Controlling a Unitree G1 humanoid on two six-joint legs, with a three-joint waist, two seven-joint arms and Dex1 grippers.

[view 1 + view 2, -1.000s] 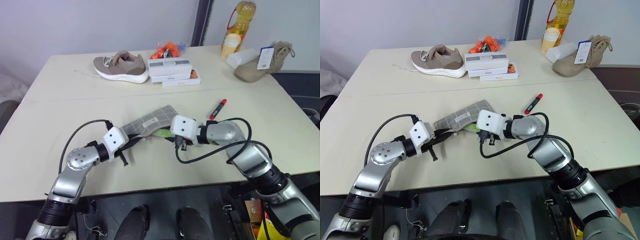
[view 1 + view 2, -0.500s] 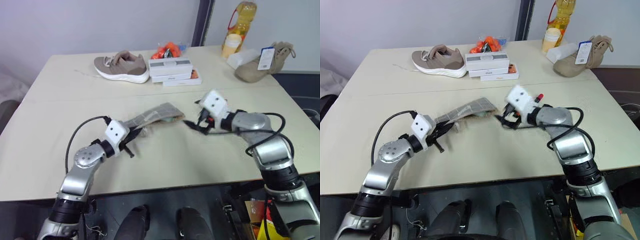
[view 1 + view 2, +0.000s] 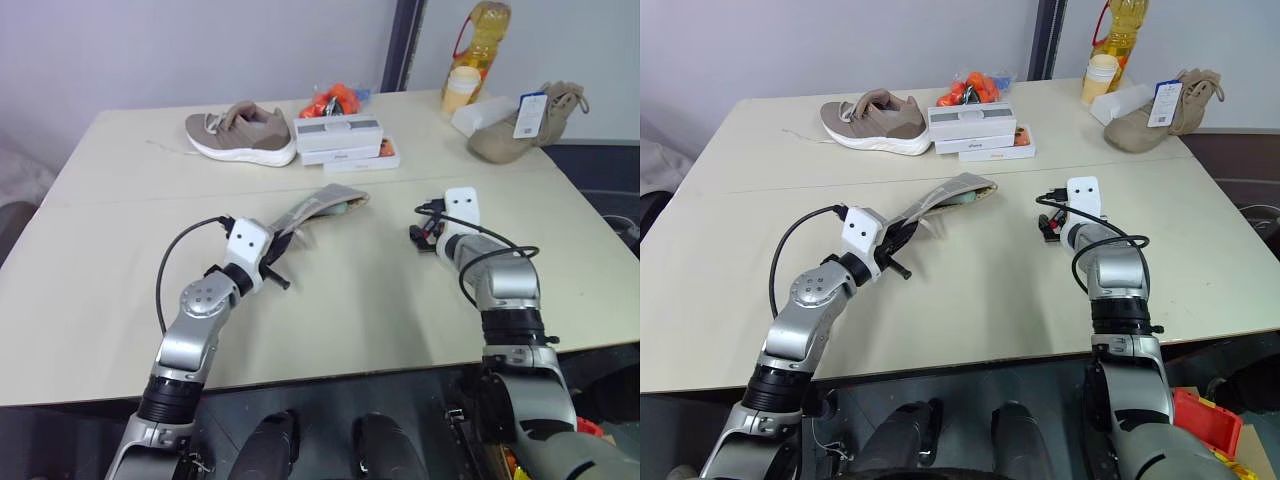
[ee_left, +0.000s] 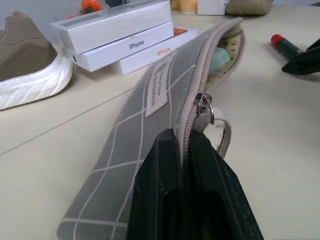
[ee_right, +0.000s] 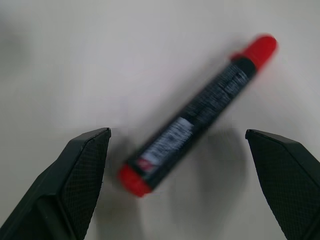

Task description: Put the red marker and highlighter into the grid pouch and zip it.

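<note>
- While our left gripper [image 4: 182, 150] pinches the pouch [image 4: 150, 145] at its zipper edge, the highlighter [image 4: 219, 59] sits inside its open end.
- Our right gripper [image 5: 177, 150] is spread wide over the marker [image 5: 200, 112], which lies on the table [image 3: 340, 300].

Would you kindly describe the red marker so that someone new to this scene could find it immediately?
Start at the beige table and find the right end effector, open near the table's right side. The red marker lies flat on the tabletop just beyond its fingertips. It is a slim black pen with red ends, unlike the grey checked grid pouch held in the left end effector.
</note>
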